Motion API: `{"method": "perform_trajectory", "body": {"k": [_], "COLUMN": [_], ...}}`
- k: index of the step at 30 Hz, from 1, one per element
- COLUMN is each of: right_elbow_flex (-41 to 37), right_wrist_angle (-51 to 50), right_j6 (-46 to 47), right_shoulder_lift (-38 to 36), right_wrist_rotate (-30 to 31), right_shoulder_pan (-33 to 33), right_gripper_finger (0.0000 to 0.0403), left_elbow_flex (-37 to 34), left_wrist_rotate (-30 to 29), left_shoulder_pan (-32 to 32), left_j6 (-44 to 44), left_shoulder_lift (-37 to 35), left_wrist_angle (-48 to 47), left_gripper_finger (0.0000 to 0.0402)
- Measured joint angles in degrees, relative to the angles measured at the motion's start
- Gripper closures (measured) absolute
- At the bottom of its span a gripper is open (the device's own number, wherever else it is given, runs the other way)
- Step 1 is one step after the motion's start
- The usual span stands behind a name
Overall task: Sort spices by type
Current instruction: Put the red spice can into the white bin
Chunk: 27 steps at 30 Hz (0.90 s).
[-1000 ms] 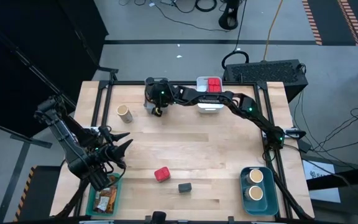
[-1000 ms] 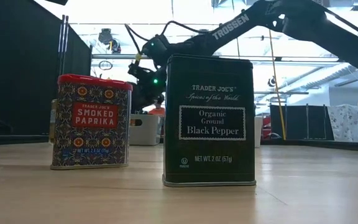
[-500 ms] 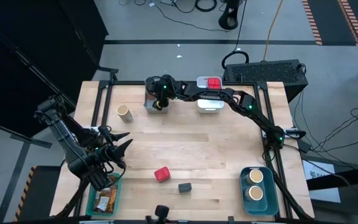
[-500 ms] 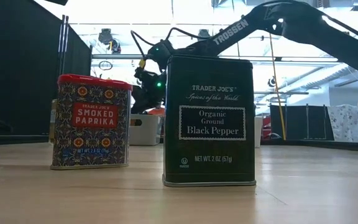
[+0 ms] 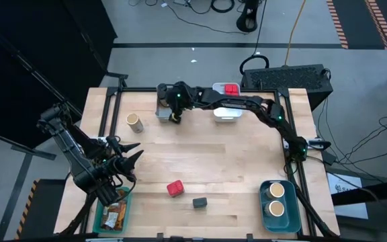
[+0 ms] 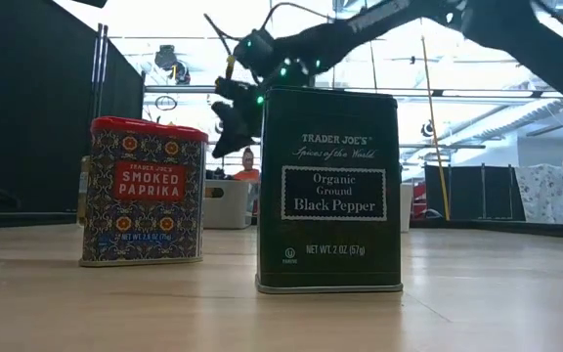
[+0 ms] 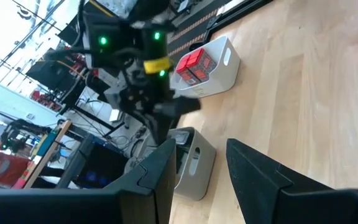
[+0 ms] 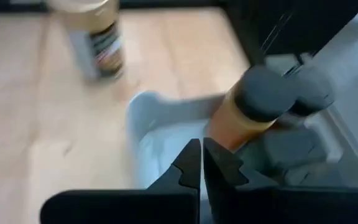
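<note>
right wrist view: right tool [image 8: 201,163] closed, empty, over grey bin [image 8: 166,134] | low view: bin hidden

Overhead camera sees the whole table [image 5: 213,161]; table-level camera sits close behind the pepper tin [image 6: 328,191], shared by both.

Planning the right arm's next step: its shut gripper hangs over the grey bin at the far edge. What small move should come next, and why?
Probably swing the right gripper, shut and empty, toward the tan-topped jar standing alone beside the grey bin, then open. It is the nearest loose spice.
</note>
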Motion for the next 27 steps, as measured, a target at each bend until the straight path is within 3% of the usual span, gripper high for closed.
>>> {"method": "perform_trajectory", "body": {"k": [7,12,18,27], "right_elbow_flex": [0.00,-0.02,0.00,-0.04], "right_wrist_angle": [-11.81,-19.23,-28.14,-30.42], "right_j6": [-0.25,1.63,7.63,12.57], "right_shoulder_lift": [-4.37,-6.11,-8.71,-12.23], "right_wrist_rotate": [0.57,5.85,8.04,7.37], "right_shoulder_pan": [5.74,10.88,17.68,29.37], "right_gripper_finger": [0.0403,0.0403,0.0403,0.0403], "left_elbow_flex": [0.00,0.00,0.00,0.00], "left_wrist_rotate": [-0.22,-0.18,1.21,4.20], "left_shoulder_pan": [0.00,0.00,0.00,0.01], "left_j6": [-0.02,-0.33,-0.22,-0.37], "left_shoulder_lift": [0.00,0.00,0.00,0.02], "left_wrist_angle": [0.81,1.97,4.21,4.35], "left_gripper_finger": [0.0258,0.0258,0.0258,0.0258]}}
